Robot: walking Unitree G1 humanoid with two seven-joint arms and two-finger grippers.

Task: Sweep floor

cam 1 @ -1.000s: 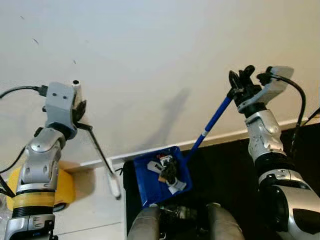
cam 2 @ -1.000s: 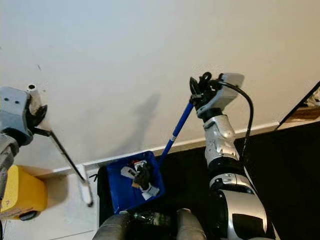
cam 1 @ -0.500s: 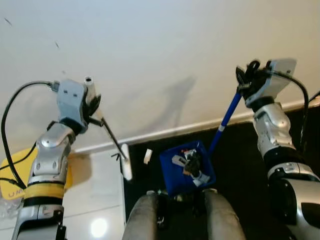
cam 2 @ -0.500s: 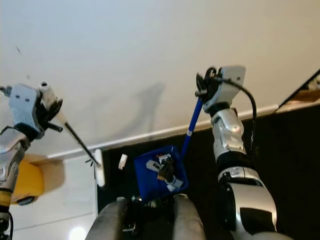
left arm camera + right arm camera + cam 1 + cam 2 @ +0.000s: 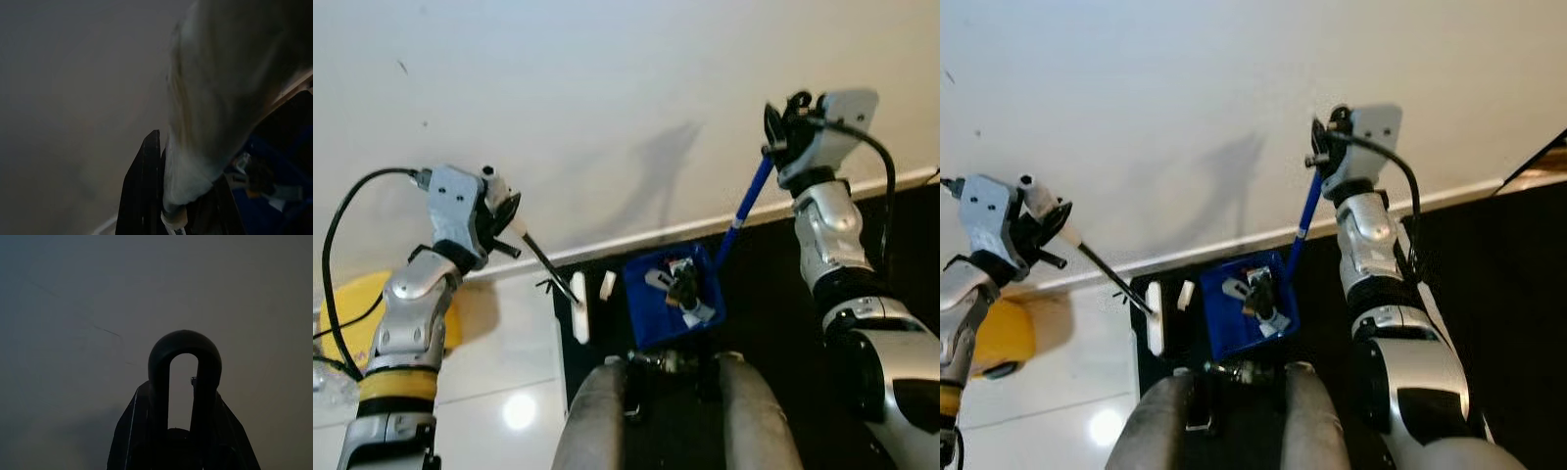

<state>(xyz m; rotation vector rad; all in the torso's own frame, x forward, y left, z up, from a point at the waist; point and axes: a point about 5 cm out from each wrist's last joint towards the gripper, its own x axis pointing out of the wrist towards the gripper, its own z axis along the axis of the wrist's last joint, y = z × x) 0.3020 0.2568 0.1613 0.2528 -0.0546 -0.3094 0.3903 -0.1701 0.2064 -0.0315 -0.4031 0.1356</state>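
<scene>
Brush (image 5: 579, 318) brought nearer dustpan (image 5: 671, 305), frame centre; handles pinched by left pincer (image 5: 504, 217) and right pincer (image 5: 775, 147). Dustpan best kept level.

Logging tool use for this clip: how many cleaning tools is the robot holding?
2. A blue dustpan with debris, held by its long handle in the right gripper, and a brush with a white head held by the left gripper, just left of the pan.

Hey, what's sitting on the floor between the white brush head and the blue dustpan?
One small white scrap lies on the dark floor between the brush head and the dustpan, seen in both eye views.
</scene>
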